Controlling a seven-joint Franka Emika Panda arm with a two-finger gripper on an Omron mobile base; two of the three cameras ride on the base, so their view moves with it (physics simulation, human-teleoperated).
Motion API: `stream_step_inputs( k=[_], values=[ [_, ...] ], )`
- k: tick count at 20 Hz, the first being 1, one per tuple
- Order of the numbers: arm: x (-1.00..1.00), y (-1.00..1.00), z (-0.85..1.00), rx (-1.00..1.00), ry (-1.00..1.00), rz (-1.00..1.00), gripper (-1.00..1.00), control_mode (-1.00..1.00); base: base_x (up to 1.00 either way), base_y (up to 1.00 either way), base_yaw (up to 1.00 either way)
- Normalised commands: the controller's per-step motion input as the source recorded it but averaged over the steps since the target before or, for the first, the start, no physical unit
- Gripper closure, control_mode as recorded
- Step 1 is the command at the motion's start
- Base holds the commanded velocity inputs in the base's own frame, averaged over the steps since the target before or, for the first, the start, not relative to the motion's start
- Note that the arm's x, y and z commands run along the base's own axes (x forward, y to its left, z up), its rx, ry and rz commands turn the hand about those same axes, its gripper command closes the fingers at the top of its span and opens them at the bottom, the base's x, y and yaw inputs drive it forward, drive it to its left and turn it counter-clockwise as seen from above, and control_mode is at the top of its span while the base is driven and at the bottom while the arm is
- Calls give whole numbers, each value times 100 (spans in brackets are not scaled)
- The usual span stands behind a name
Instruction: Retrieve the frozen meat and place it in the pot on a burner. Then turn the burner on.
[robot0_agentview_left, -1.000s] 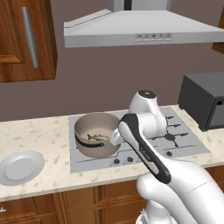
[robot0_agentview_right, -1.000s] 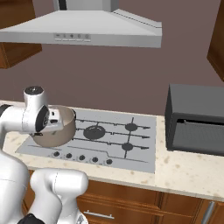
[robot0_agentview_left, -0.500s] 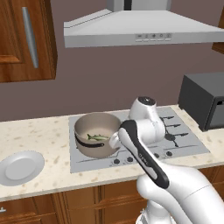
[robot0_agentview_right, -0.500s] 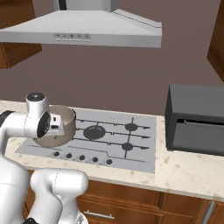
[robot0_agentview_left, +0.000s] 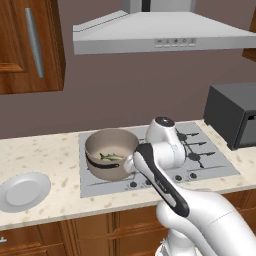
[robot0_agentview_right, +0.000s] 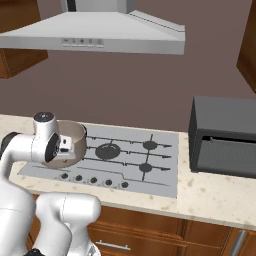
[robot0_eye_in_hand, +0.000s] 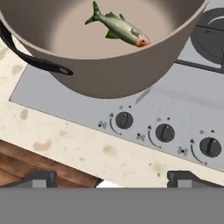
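Metal pot (robot0_eye_in_hand: 100, 52) sits on a burner at the left of the cooktop (robot0_eye_in_hand: 183, 109), with the frozen meat (robot0_eye_in_hand: 119, 28) lying inside it. Gripper (robot0_eye_in_hand: 112, 177) is spread wide, empty, facing the row of knobs.

Risks, as a judgement:
1. Wrong knob turned: 5 knobs (robot0_eye_in_hand: 165, 132) stand close together, and which one serves the pot's burner cannot be told.
2. Fingers may slip off the small round knob.
3. Arm may knock the pot's handle (robot0_eye_in_hand: 30, 59).
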Motion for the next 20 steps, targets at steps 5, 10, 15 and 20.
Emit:
stream_step_inputs(
  k=[5, 10, 15, 20],
  values=[
    [14, 0, -28, 0, 0, -4, -100, -100, 0, 0, 0],
    [2, 0, -33, 0, 0, 0, -100, -100, 0, 0, 0],
    [3, 0, -26, 0, 0, 0, -100, -100, 0, 0, 0],
    [18, 0, -19, 0, 0, 0, -100, -100, 0, 0, 0]
  ],
)
